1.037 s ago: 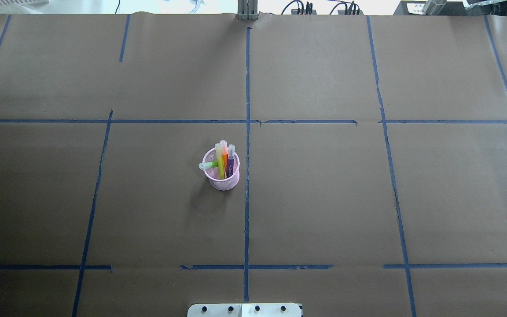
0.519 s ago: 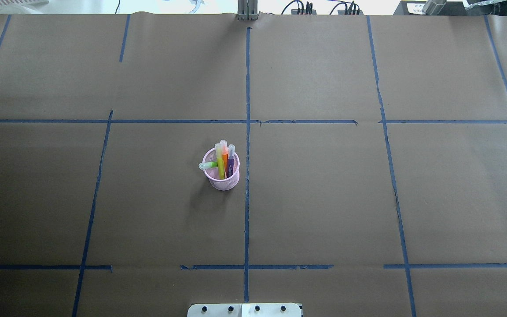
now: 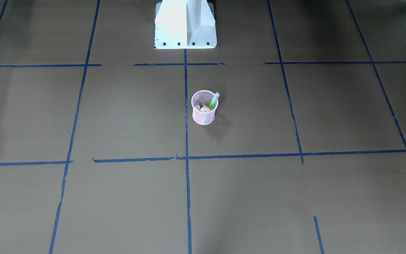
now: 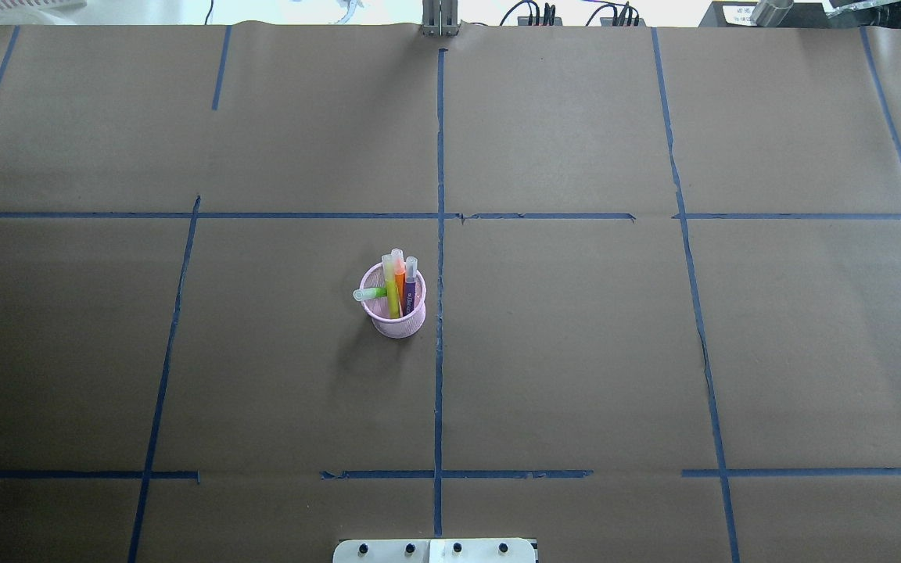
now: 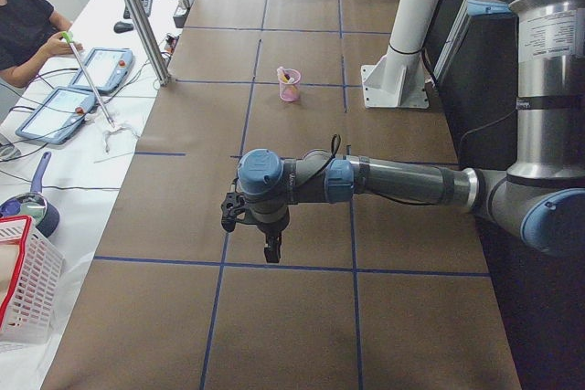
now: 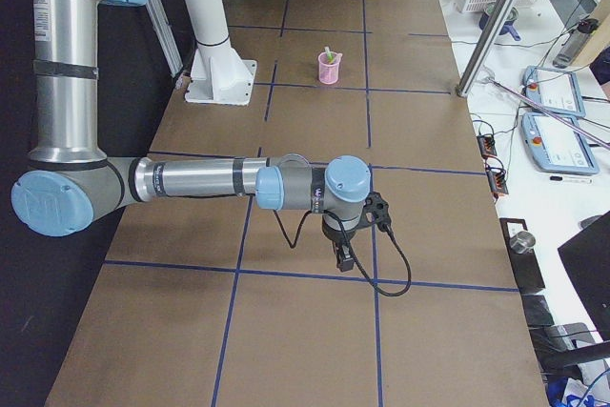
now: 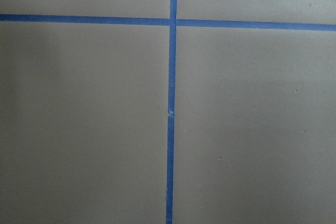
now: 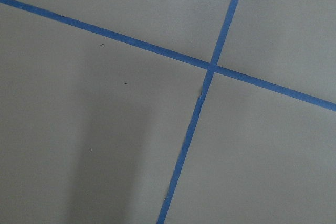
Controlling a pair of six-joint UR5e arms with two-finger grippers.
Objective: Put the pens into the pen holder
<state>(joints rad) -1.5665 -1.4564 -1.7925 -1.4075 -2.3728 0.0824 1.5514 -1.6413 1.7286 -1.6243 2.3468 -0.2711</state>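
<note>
Four pens [image 4: 400,281] stand in the pink pen holder [image 4: 400,324]. The purple pen [image 4: 410,291], the orange pen [image 4: 400,275] and the yellow pen [image 4: 392,299] stand close together, with their pale caps up, leaning on the far side of the rim. The green pen [image 4: 368,293] leans the other way. Its cap sticks out over the rim on the robot's left side.

The pen holder stands upright on the brown worktop [image 4: 576,352]. It is near the middle, just beside the long line of blue tape [image 4: 439,156] that runs down the centre, on the robot's left side of it.

Nothing has moved since the two earlier pictures from above. The holder and all four pens sit just as they did.

Both arms are high over the worktop, well apart from the pen holder. The left hand [image 5: 271,248] points down near a blue line. The right hand [image 6: 341,256] points down too. I cannot tell if either hand is open or closed, because they show only from the side. The two wrist cameras see only brown paper and blue lines.

The white robot base [image 3: 185,24] stands at the worktop's edge. A person [image 5: 23,29] sits at the side table.
</note>
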